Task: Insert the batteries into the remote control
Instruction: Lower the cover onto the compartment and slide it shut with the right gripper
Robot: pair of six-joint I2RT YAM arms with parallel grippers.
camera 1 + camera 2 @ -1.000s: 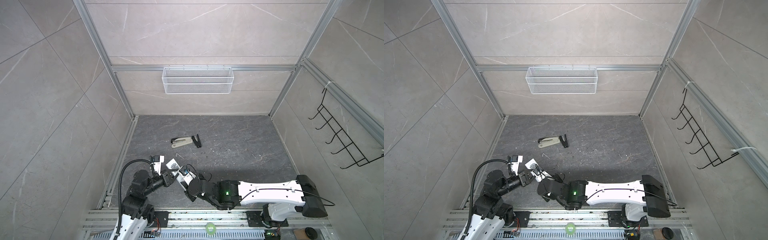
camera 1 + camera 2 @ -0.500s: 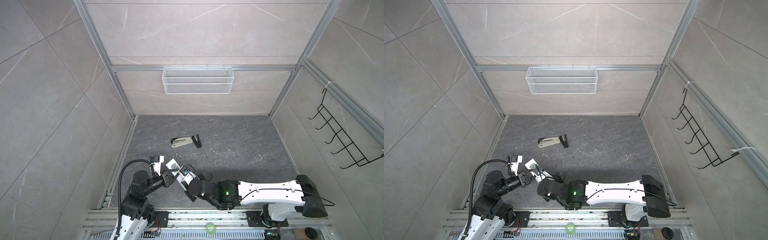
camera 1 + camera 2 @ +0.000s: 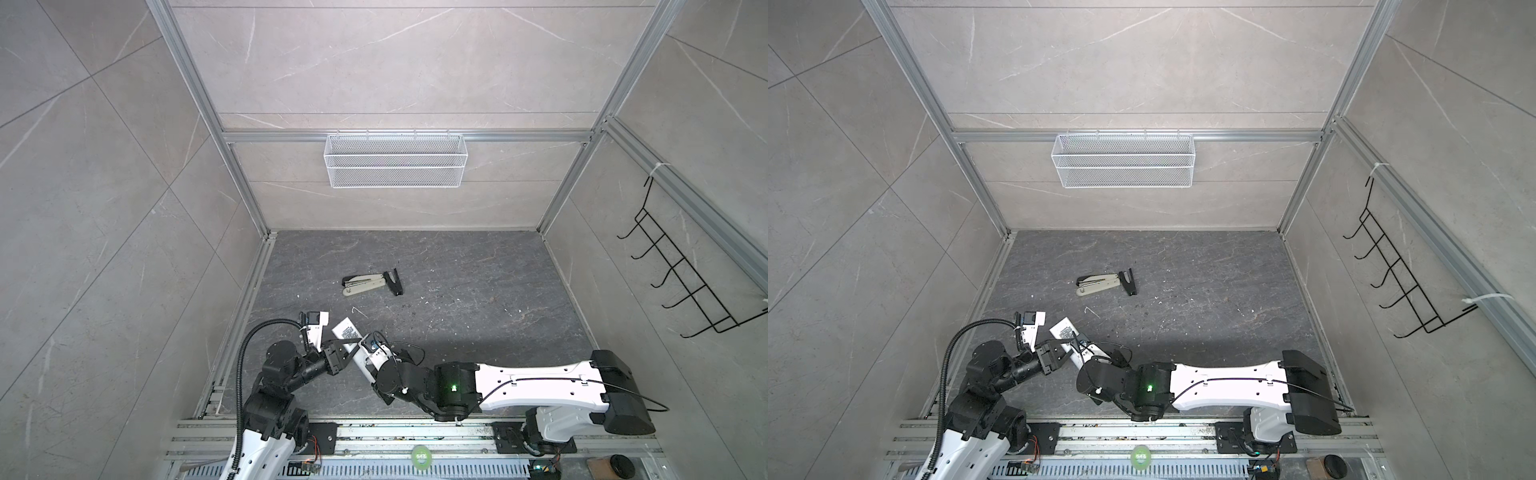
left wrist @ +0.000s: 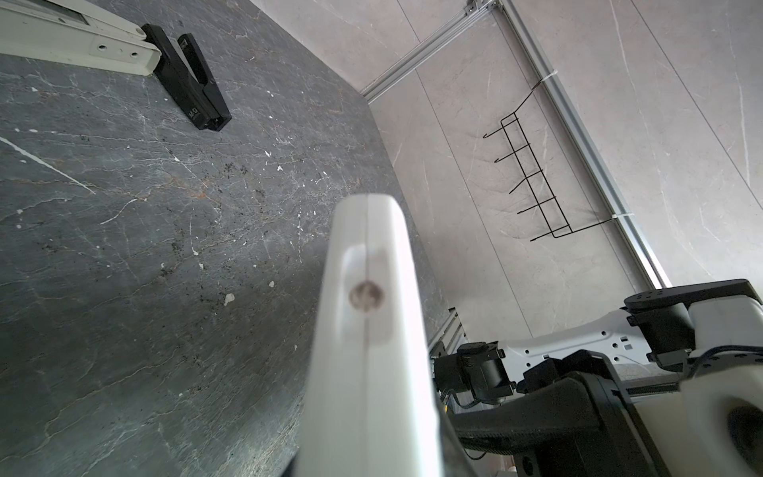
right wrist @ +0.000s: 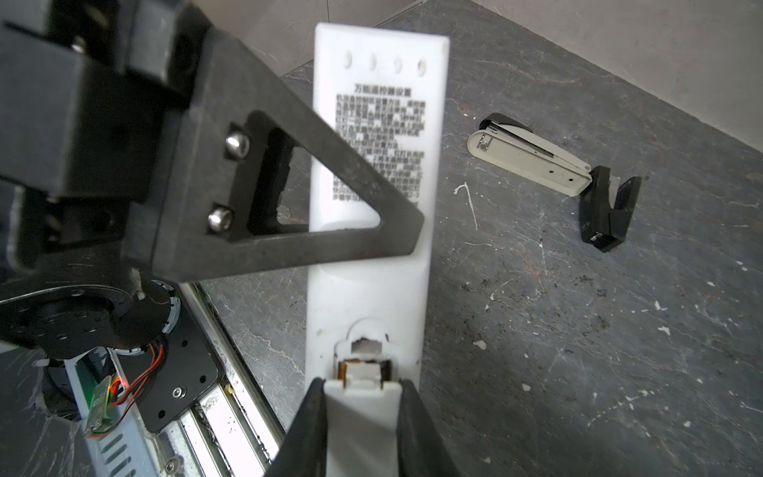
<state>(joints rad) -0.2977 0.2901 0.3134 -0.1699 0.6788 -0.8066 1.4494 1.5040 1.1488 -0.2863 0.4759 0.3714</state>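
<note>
The white remote control (image 3: pixel 346 332) (image 3: pixel 1064 330) is held off the floor, its printed back label (image 5: pixel 377 144) facing up. My left gripper (image 3: pixel 348 343) is shut on its middle, one black finger (image 5: pixel 289 252) crossing the label; in the left wrist view the remote (image 4: pixel 367 330) shows edge-on. My right gripper (image 5: pixel 362 382) is shut on the white battery cover (image 5: pixel 361 421) at the remote's lower end. A narrow gap above the cover shows a copper-gold end of the batteries (image 5: pixel 343 371); the rest of them is hidden.
A beige-and-black stapler (image 3: pixel 363 284) (image 3: pixel 1096 284) (image 5: pixel 532 165) lies opened out on the dark floor beyond the remote. A white wire basket (image 3: pixel 395 166) hangs on the back wall, and a black hook rack (image 3: pixel 685 286) on the right wall. An aluminium rail (image 3: pixel 232 353) borders the left side.
</note>
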